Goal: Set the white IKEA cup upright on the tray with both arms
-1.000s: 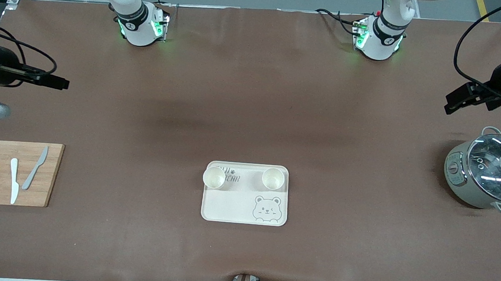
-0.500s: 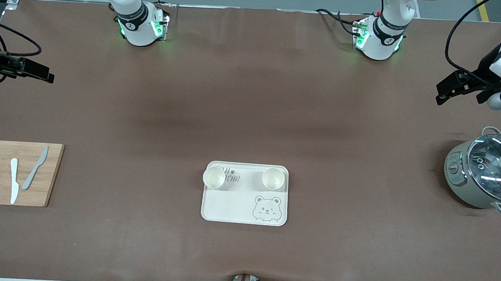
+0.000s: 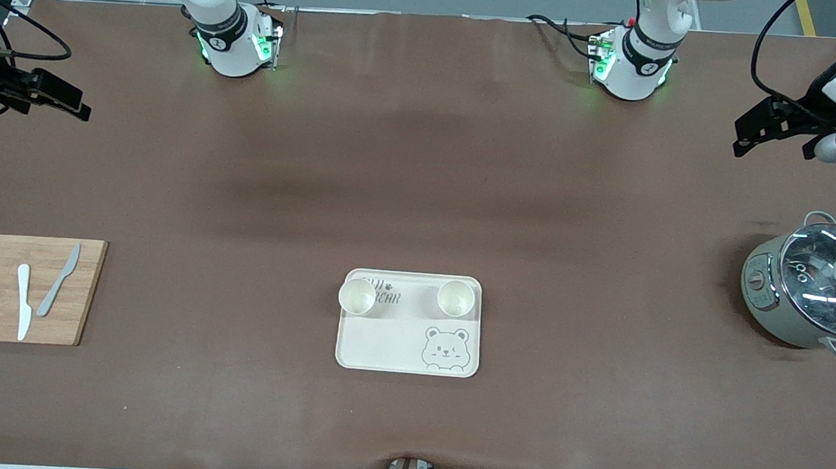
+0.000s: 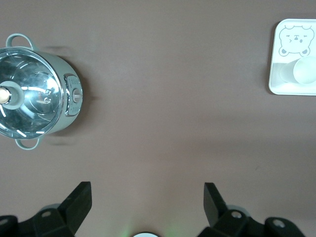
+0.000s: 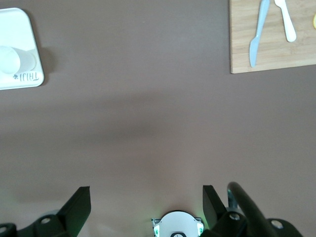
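Observation:
The cream bear tray [image 3: 396,343] lies on the brown table toward the front camera. Two white cups stand upright on it: one [image 3: 357,296] toward the right arm's end, one [image 3: 455,298] toward the left arm's end. The tray also shows in the left wrist view [image 4: 284,74] and the right wrist view [image 5: 15,19]. My left gripper [image 3: 752,136] is open and empty, high over the table's left-arm end, above the pot. My right gripper [image 3: 67,101] is open and empty, high over the right-arm end. Both wrist views show wide-apart fingers [image 4: 79,197] [image 5: 79,200] over bare table.
A grey-green pot with glass lid [image 3: 815,292] stands at the left arm's end. A bamboo cutting board [image 3: 83,292] with two knives and lemon slices lies at the right arm's end. The arm bases [image 3: 233,41] [image 3: 632,65] stand along the table's top edge.
Both arms have moved a little toward the table's top edge. The cups and tray have not moved.

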{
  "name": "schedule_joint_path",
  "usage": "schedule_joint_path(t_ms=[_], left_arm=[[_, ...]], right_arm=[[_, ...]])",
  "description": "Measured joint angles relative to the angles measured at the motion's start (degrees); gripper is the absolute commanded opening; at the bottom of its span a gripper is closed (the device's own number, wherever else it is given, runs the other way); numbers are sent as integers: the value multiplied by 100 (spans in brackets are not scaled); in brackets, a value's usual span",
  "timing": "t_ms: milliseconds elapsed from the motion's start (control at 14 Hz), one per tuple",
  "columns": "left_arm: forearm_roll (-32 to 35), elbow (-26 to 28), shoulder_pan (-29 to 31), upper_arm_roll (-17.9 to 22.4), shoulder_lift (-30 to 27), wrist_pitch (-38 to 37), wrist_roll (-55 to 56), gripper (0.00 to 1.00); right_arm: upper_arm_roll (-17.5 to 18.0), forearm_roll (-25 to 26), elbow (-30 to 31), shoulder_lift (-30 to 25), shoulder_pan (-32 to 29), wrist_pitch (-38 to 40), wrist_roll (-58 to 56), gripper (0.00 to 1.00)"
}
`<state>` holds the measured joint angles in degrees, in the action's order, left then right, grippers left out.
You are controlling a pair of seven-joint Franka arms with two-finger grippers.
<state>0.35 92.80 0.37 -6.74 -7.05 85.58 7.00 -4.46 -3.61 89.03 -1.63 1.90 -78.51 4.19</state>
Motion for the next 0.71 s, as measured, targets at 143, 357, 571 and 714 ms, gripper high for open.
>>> schedule_joint_path(t_ms=[143, 357, 571, 714], left_arm=[[0, -47, 4, 16, -12, -108, -2, 100], [-1, -50, 4, 16, -12, -139, -2, 100], [-1, -50, 4, 16, -12, -140, -2, 100], [-1, -50, 6, 17, -10, -140, -2, 100]], right_arm=[[-415, 0, -13, 1, 326, -57, -25, 100], [-493, 0, -222, 1, 385, -97, -23, 100], [-509, 1, -324, 2, 378, -98, -22, 100], [-506, 1, -324, 5, 352, -91, -24, 100]])
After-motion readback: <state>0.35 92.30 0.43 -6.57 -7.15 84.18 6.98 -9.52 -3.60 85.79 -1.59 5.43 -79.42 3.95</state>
